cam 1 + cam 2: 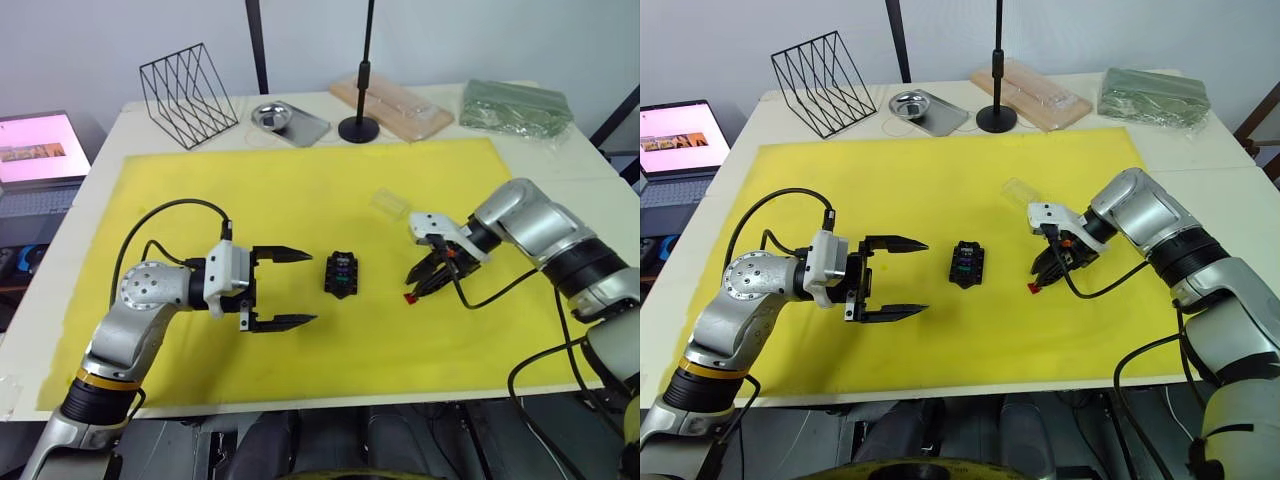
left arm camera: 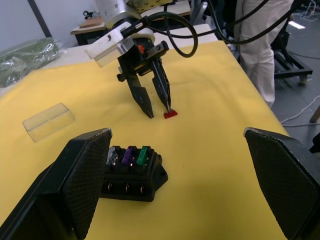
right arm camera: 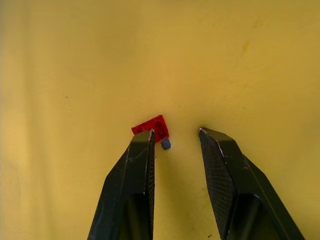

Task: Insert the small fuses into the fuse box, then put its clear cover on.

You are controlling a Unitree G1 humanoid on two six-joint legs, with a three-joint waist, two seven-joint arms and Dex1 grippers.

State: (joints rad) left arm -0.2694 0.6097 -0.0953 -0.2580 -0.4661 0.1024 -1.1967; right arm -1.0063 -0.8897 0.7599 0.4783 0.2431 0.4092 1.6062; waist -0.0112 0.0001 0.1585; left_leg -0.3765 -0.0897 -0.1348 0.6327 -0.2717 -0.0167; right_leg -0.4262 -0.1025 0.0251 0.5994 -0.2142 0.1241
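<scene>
our right pincer (image 1: 418,284) points down at the yellow mat (image 1: 300,200), its fingers parted a little and gripping nothing; one fingertip (image 3: 145,137) touches the red fuse (image 3: 152,128), which lies flat on the mat and is not between the fingers. our left pincer (image 1: 292,288) hovers wide open and empty, at 9 o'clock of the fuse box (image 1: 341,274), near it but apart. the fuse box sits on the mat between the two pincers, with a grey, a purple and a green fuse (image 2: 143,155) standing in its top slots. the clear cover (image 2: 48,121) lies on the mat at 12 o'clock of the right pincer. at the desk's far edge stand a wire rack (image 1: 187,95) and a metal dish (image 1: 271,116).
</scene>
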